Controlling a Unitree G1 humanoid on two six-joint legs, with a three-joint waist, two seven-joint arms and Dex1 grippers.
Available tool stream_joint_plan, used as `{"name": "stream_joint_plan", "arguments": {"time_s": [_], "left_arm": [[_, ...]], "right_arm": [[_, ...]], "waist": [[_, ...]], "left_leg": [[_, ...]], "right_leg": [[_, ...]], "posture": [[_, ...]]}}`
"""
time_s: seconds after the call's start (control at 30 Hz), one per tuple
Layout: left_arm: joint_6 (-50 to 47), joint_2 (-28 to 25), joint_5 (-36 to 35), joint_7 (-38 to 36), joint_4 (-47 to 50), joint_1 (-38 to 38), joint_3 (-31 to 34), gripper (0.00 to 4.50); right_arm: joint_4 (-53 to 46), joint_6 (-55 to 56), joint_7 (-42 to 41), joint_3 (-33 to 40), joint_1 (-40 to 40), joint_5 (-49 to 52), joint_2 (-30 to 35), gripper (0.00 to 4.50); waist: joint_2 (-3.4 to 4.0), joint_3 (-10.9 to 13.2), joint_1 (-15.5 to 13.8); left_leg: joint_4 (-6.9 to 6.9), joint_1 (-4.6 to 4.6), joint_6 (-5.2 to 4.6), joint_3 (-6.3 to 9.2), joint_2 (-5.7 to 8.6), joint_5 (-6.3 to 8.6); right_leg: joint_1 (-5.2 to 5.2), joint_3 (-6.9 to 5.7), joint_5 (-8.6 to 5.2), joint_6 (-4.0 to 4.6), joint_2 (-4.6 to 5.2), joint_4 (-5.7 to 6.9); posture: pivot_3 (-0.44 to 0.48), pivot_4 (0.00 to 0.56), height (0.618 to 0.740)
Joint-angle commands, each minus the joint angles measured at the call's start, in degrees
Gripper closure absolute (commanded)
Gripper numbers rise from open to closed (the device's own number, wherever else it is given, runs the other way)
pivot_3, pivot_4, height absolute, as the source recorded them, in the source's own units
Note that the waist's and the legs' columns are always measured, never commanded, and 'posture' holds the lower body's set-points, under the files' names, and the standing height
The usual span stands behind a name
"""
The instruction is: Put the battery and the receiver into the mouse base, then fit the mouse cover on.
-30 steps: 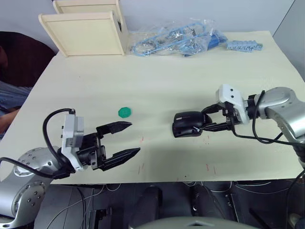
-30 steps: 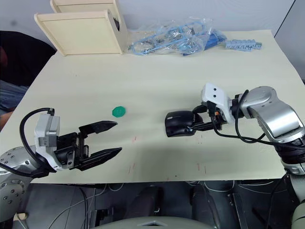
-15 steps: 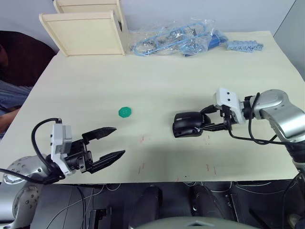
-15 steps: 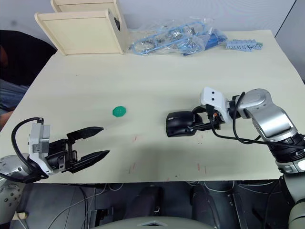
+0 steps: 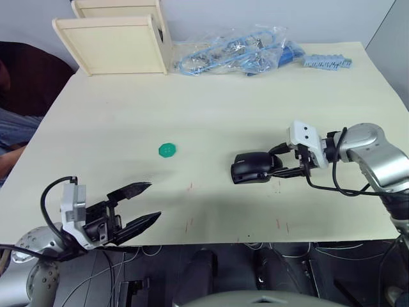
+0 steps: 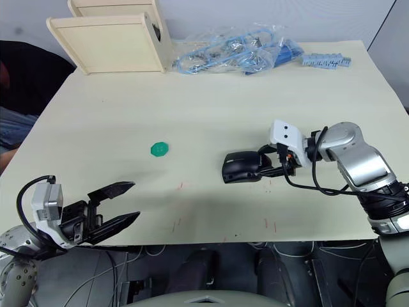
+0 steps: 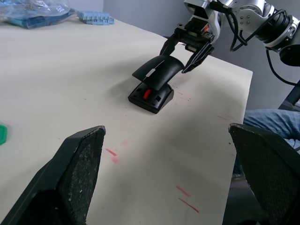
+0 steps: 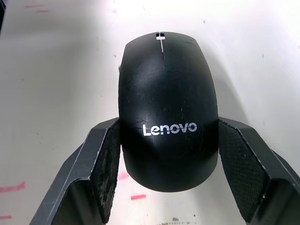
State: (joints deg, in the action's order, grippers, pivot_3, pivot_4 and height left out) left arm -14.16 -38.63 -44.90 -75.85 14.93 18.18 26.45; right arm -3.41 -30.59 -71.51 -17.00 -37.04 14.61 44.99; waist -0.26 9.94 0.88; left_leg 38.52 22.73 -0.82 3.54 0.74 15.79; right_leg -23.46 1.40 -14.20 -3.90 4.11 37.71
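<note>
In the head views, the mouse cover (image 5: 254,165) sits on the mouse base near the right-hand part of the pale surface (image 5: 211,102), with the right gripper (image 5: 281,165) reaching in from its rear. The left gripper (image 5: 144,204) hangs at the near left edge of the surface, well apart from the mouse, its jaws spread wide and holding nothing. A green disc (image 5: 167,149) lies between the two arms, and wooden boxes (image 5: 115,35) and a bag of blue cables (image 5: 233,51) rest along the far edge. Neither the battery nor the receiver can be made out loose on the surface, which suggests they already lie inside.

The left wrist view shows the mouse base (image 7: 151,96) flat on the surface with a red part visible at its front. The cover arches over it but rides high at the front, so it looks laid on rather than fully seated. The right gripper's jaws stand at its far end.

In the right wrist view, the glossy cover with its white lettering lies between the right fingers (image 8: 108,164), which bracket its rear sides closely; whether they actually press it is hard to tell.

The task appears to be in its last step: what remains is pressing the cover down flush and letting go.
</note>
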Motion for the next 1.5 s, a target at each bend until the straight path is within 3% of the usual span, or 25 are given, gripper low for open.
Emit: {"name": "stream_joint_plan", "arguments": {"time_s": [0.03, 1.5], "left_arm": [[1.33, 0.08, -0.08, -0.11, 0.57, 0.53, 1.11, 0.00], [3.45, 1.29, 0.39, 0.96, 2.32, 4.32, 0.70, 0.00]], "right_arm": [[-0.53, 1.55, -0.64, 0.67, -0.44, -0.43, -0.13, 1.47], [7.07, 6.62, -5.39, -2.80, -4.61, -7.41, -5.26, 1.47]], "waist": [[0.00, 0.00, 0.00], [0.00, 0.00, 0.06]], "left_leg": [[0.00, 0.00, 0.00, 0.00, 0.00, 0.00], [0.00, -0.01, 0.01, 0.02, -0.01, 0.00]], "right_leg": [[0.00, 0.00, 0.00, 0.00, 0.00, 0.00], [0.00, -0.03, 0.02, 0.03, 0.00, 0.02]], "posture": [[0.000, 0.150, 0.740], [0.000, 0.150, 0.740]]}}
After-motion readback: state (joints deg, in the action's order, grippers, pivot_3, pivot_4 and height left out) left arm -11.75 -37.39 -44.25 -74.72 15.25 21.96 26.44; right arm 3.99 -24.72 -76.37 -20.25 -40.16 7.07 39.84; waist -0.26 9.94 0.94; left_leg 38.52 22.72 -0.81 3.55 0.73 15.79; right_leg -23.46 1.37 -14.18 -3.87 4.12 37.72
